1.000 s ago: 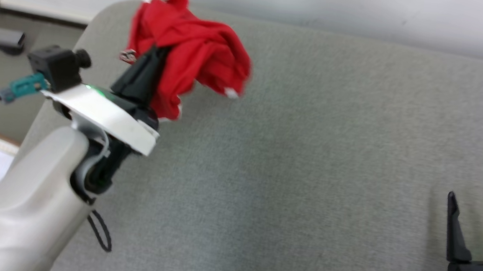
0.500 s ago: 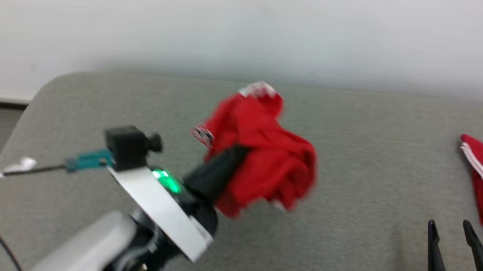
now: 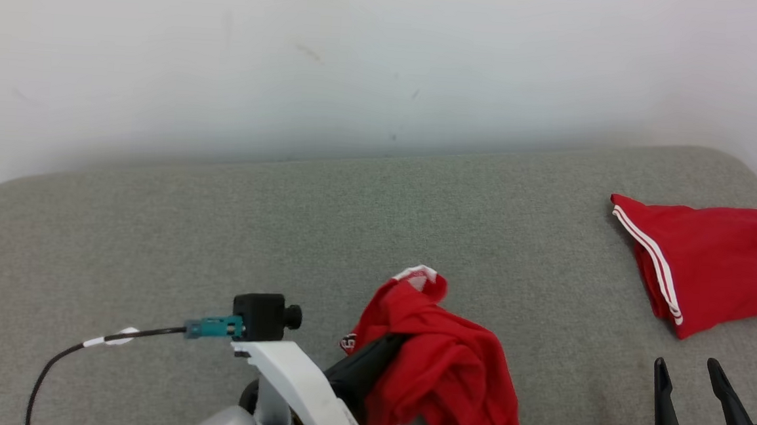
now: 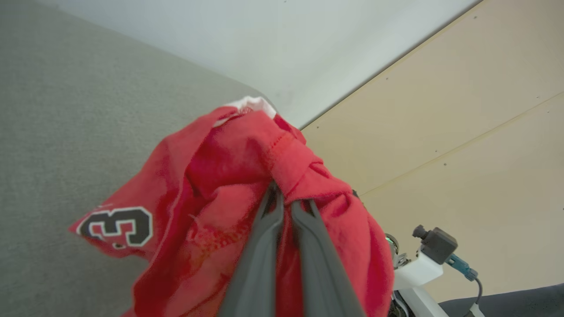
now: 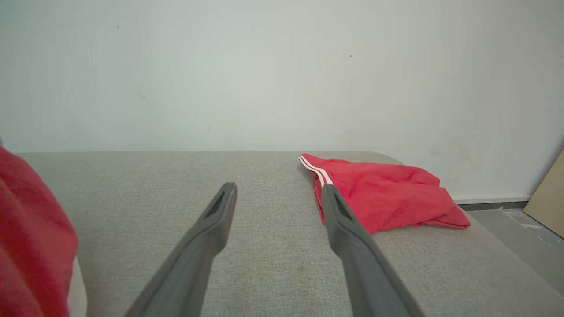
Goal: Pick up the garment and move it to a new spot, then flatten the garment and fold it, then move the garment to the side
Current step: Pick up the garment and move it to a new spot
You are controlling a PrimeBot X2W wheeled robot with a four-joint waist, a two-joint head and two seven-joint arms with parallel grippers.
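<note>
Moved since a second ago: head camera has swung right, bringing a folded red piece point(image 3: 717, 259) into view at 3 o'clock on the grey cushion point(image 3: 220, 229). Left gripper point(image 4: 284, 200), at 6 o'clock: clamped on the crumpled red garment point(image 3: 454, 368), numeral 3 showing. Right gripper point(image 3: 687, 363), at 5 o'clock: fingers spread wide, empty.

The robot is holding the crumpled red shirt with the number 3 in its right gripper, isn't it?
Not quite. The left gripper holds the crumpled red shirt with the number 3; the left wrist view shows it pinched shut on the cloth. The right gripper is open and empty.
</note>
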